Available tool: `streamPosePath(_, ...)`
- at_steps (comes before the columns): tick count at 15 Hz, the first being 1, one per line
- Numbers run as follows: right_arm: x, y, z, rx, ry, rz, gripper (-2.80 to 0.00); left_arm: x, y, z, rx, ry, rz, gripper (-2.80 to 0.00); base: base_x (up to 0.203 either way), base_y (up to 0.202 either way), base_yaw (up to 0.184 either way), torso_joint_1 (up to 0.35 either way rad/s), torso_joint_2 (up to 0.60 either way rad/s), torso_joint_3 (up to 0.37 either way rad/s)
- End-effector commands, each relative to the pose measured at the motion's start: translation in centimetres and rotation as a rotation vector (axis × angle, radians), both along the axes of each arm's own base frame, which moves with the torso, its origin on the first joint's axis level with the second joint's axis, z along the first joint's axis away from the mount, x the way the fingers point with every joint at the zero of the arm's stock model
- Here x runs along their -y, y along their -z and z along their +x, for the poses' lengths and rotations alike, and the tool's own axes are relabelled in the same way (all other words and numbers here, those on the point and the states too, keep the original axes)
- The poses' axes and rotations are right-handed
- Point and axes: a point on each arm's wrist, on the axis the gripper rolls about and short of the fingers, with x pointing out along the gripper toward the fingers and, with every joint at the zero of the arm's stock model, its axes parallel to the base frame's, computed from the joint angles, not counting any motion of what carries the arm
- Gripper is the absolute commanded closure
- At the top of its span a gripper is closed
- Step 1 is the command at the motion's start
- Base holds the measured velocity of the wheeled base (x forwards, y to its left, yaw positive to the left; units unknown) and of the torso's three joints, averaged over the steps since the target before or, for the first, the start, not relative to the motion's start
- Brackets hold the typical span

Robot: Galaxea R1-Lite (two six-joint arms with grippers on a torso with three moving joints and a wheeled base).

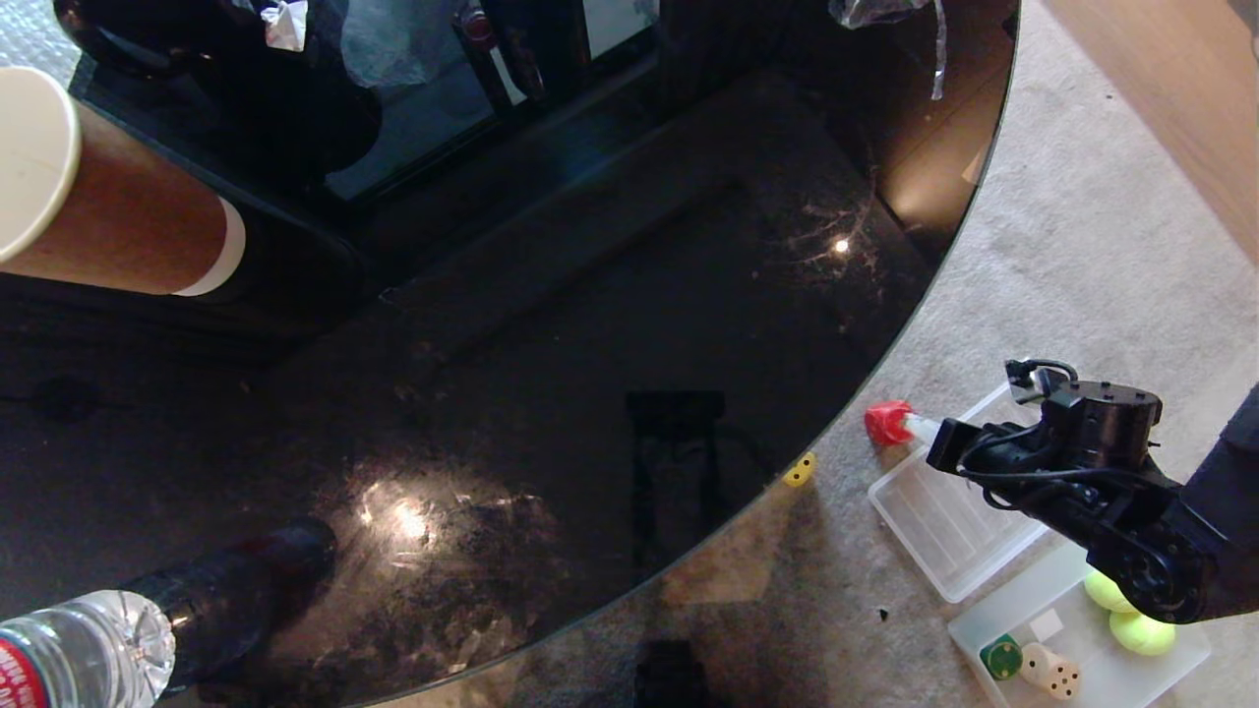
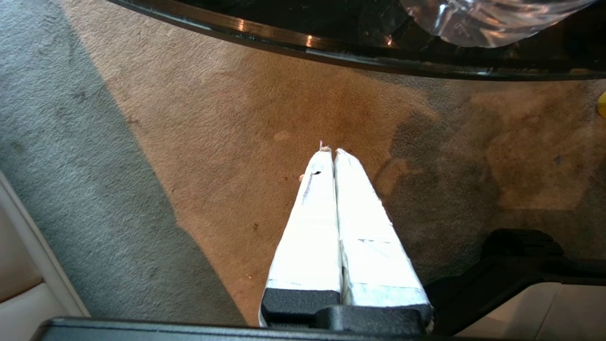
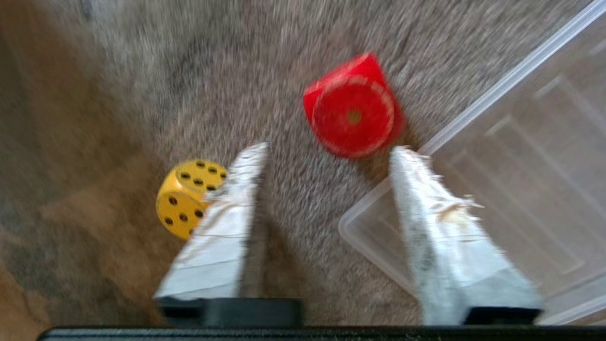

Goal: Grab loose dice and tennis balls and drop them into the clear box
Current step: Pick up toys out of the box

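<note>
Clear box [image 1: 1170,678], frosted plastic, on carpet: two fuzzy balls [image 1: 1141,631], green die [image 1: 1001,657], beige die [image 1: 1050,672]. Red die [image 3: 352,106] and yellow die [image 3: 182,199] loose beside ribbed lid [image 1: 944,521]. Right end effector [image 3: 326,151] spread, empty; left end effector [image 2: 330,151] closed.

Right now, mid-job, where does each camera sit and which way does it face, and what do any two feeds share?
Head: on the head, looking down at the black table and carpet; right arm reaches toward the red die, above the clear box.
Left wrist: behind the shut left gripper, facing carpet below the table edge.
Right wrist: behind the open right gripper, facing carpet.
Shared: head and right wrist both show the red die and yellow die.
</note>
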Motion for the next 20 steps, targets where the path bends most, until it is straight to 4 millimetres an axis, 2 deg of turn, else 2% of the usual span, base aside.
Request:
streamPosePath(1,0.1,0.8,0.3,-0.019,-0.006,0.005,-2.80,0.0,0.0,0.0,0.000,0.000,0.000,0.00,0.000,0.000,0.000,0.000,0.00,0.000)
streamPosePath(5,1.8,1.4,2.2,0.004,0.017,-0.001,-2.80,0.0,0.0,0.0,0.000,0.000,0.000,0.00,0.000,0.000,0.000,0.000,0.00,0.000)
streamPosePath(7,2.4,1.5,2.6,0.022,-0.022,-0.079,-2.80,0.0,0.0,0.0,-0.001,0.000,0.000,0.00,0.000,0.000,0.000,0.000,0.00,0.000)
streamPosePath(13,2.2,2.9,3.6,0.020,-0.181,-0.078,-2.80,0.0,0.0,0.0,0.000,0.000,0.000,0.00,0.000,0.000,0.000,0.000,0.00,0.000)
streamPosePath(17,2.2,3.8,4.4,0.025,-0.207,-0.124,-2.80,0.0,0.0,0.0,0.000,0.000,0.000,0.00,0.000,0.000,0.000,0.000,0.00,0.000)
streamPosePath(20,2.5,4.2,5.8,0.063,-0.224,-0.214,-2.80,0.0,0.0,0.0,0.000,0.000,0.000,0.00,0.000,0.000,0.000,0.000,0.00,0.000)
